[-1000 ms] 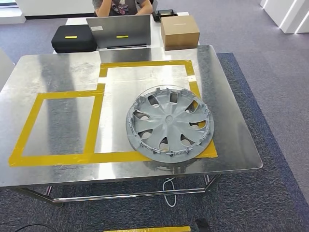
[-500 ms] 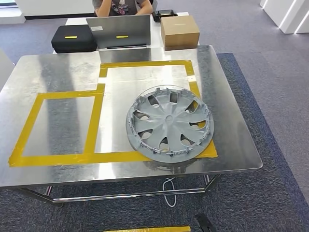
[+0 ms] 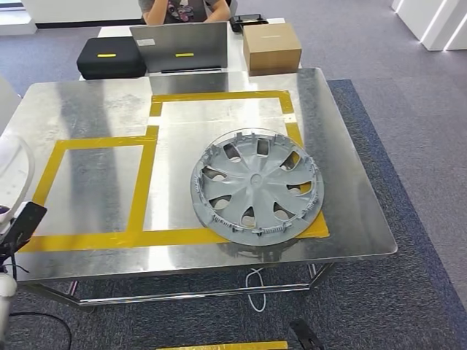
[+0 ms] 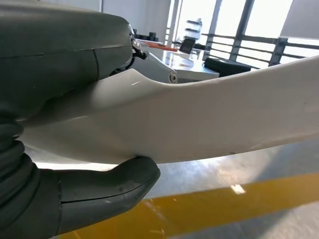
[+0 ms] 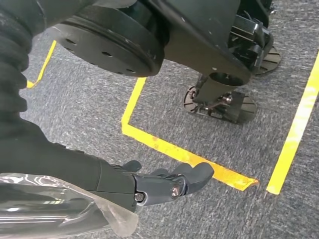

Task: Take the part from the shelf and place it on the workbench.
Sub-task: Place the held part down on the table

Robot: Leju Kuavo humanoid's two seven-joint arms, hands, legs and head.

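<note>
My left hand (image 4: 56,64) grips a white, smoothly curved part (image 4: 211,119), with its fingers above the part and its thumb (image 4: 109,189) beneath. The head view has the same white part (image 3: 14,164) at the far left, over the left end of the metal workbench (image 3: 352,197), and a dark piece of my left arm (image 3: 21,224) just below it. Yellow tape marks a left square (image 3: 93,186) and a right square (image 3: 225,109) on the workbench. My right hand (image 5: 161,181) hangs over the carpet with its fingers stretched out and nothing in them.
A grey wheel cover (image 3: 257,187) lies across the near right corner of the right taped square. Behind the workbench are a black case (image 3: 110,57), a laptop (image 3: 179,46), a cardboard box (image 3: 272,47) and a seated person (image 3: 184,9). Yellow tape lines (image 5: 177,152) cross the carpet.
The white part and my left arm have come into the head view at the left edge, beside the left taped square. The wheel cover has not moved.
</note>
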